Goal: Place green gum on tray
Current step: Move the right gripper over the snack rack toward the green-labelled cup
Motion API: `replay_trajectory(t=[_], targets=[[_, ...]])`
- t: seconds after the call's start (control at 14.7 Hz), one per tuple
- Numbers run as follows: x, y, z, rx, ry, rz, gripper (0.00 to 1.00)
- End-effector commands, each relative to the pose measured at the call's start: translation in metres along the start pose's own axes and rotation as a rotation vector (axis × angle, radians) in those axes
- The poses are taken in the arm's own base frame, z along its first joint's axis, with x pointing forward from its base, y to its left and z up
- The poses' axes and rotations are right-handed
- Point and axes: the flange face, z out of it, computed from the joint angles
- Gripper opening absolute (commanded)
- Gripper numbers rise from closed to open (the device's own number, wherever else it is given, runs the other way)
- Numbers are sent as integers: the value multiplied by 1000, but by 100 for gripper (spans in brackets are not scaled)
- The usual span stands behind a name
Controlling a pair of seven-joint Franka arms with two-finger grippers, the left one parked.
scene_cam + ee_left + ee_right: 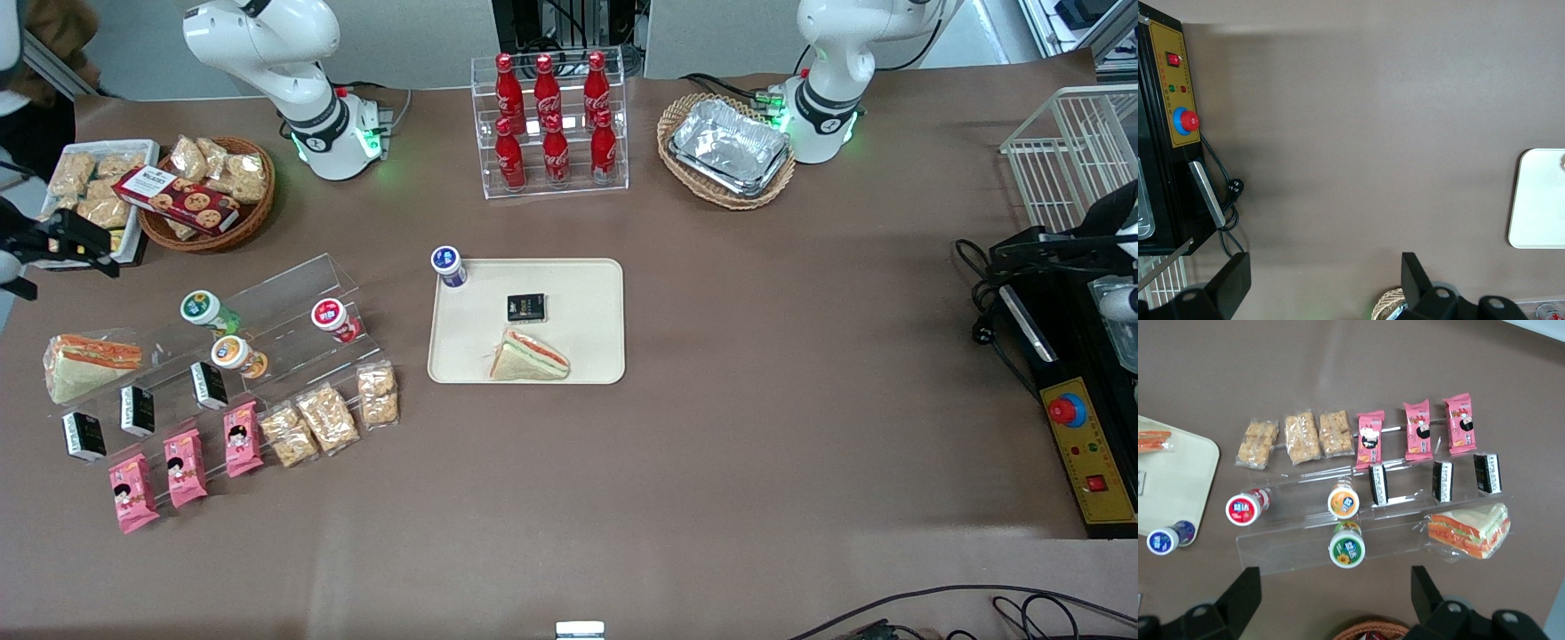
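Our gripper [1331,603] hangs well above the clear stepped rack [1405,540], fingers spread wide and holding nothing. We see the green gum [205,310] standing on that rack's uppermost step, lid up, with the orange-bodied bottle [236,355] one step lower and nearer the front camera. We judge the approach is in hand: nothing is grasped yet. Next we must descend and close around the green body without bumping its neighbour, then carry it to the tray [587,356].
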Motion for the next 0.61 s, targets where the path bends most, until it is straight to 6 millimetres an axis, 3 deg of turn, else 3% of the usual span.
replay_trajectory(t=[0.0, 0.27, 0.54], targets=[[-37, -3, 12, 48, -17, -11, 100], [-56, -8, 50, 56, 0, -3, 100], [-65, -12, 101, 37, 26, -6, 100]])
